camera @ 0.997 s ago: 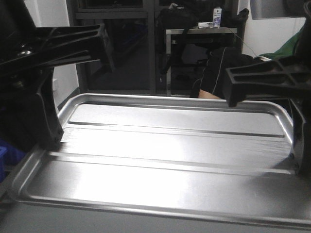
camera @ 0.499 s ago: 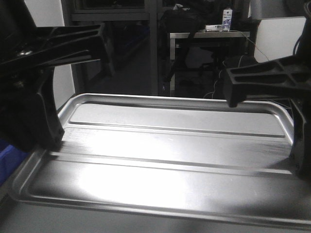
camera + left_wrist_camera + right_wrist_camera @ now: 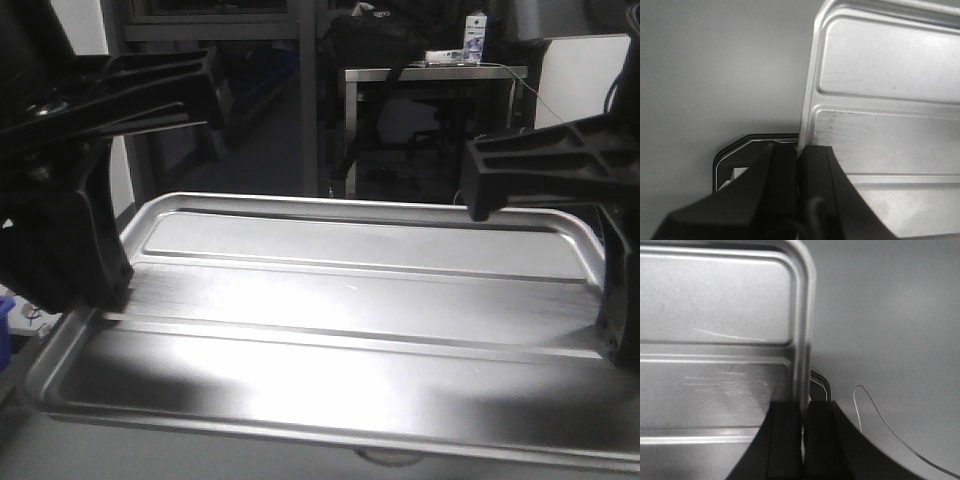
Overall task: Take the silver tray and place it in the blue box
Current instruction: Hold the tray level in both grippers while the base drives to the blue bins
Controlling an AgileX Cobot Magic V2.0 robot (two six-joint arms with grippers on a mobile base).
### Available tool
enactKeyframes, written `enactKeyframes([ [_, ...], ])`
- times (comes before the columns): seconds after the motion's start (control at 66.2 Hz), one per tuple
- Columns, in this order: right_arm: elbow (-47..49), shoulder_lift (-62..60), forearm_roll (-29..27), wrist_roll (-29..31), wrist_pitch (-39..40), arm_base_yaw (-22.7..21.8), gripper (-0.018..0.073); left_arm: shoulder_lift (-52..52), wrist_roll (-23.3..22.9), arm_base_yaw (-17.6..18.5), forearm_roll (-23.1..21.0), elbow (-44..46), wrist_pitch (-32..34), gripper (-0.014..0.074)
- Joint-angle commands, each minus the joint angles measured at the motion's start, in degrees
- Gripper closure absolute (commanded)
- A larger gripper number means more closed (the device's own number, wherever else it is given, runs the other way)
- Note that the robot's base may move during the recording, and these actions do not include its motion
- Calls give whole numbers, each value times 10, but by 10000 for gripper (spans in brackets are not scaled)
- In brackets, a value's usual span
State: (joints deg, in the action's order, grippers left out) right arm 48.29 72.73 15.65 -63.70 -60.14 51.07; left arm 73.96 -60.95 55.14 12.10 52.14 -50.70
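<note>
– Where is the silver tray (image 3: 340, 330) found?

– It is spread across the middle and lower part of the front view, roughly level, with its sunken base facing up. A grey surface (image 3: 715, 75) is seen beside it in both wrist views.

– How are the hands set?

– The left gripper (image 3: 799, 152) is closed narrowly on the tray's rim at the left of the frame, one finger on each side of the metal. The right gripper (image 3: 802, 407) is clamped the same way on the opposite rim, at the right.

– Which step is judged to be in hand?

– The grab is taken as done, and the carry towards the blue box is judged to be under way. The box itself is not plainly shown. Only a blue scrap (image 3: 4, 325) is caught at the left edge of the front view, and it cannot be identified.

– What is called for next?

– Both arms are to be moved together so the tray is not twisted. It is then to be lowered level inside the box walls before the grips are released.
</note>
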Motion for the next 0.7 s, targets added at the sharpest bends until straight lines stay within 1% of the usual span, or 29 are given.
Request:
enactKeyframes([
  [0.0,13,-14,27,7,-50,-3,503,-16,-9,-1,31,20,-12,700],
  [0.68,13,-14,27,7,-52,-3,503,-16,-9,-1,32,20,-12,700],
])
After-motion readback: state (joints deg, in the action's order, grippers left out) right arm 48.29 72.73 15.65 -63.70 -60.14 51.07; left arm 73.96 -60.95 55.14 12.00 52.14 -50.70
